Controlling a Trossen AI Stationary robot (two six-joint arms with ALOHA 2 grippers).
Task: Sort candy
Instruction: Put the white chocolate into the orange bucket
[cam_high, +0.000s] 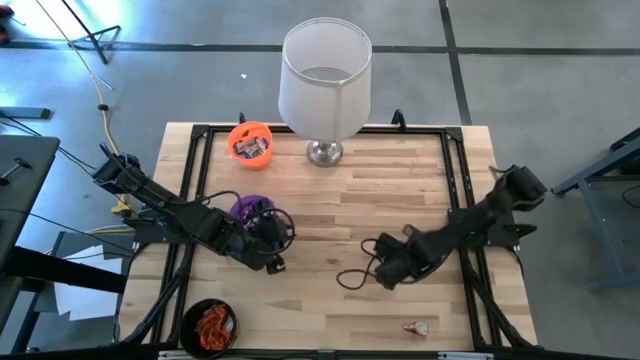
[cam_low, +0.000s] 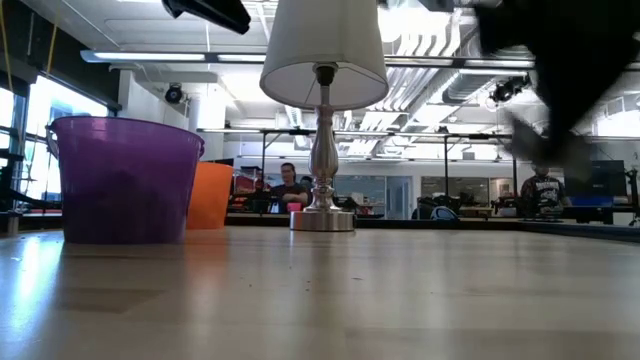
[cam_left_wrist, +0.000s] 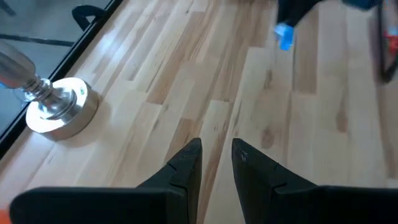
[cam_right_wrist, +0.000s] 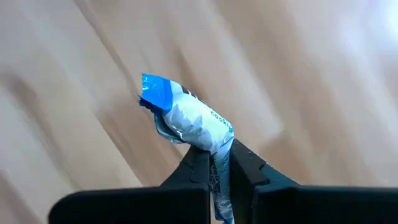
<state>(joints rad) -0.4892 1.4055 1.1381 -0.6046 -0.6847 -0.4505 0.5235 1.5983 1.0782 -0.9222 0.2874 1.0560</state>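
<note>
My right gripper (cam_right_wrist: 216, 160) hangs over the middle right of the table (cam_high: 383, 275), shut on one candy (cam_right_wrist: 186, 118) in a silver-white-blue wrapper. That candy also shows far off in the left wrist view (cam_left_wrist: 285, 36). My left gripper (cam_left_wrist: 216, 155) stands open beside the purple cup (cam_high: 250, 208) with nothing between its fingers. Another candy (cam_high: 417, 327) lies on the table near the front right. The orange cup (cam_high: 250, 140) at the far left and the black cup (cam_high: 210, 325) at the near left each hold candies. My right gripper pinches the candy between its two fingers by one end of the wrapper (cam_right_wrist: 214, 155). The fingers point steeply down. The candy's body and its blue far end (cam_right_wrist: 155, 90) stick out past the fingertips, clear of the table.
A lamp with a white shade (cam_high: 325, 70) stands on its metal base (cam_left_wrist: 59, 112) at the middle of the far edge. A black frame (cam_high: 455, 170) runs along the table's sides. A black cable (cam_high: 350, 278) loops by the right gripper. People sit in the room beyond (cam_low: 290, 185).
</note>
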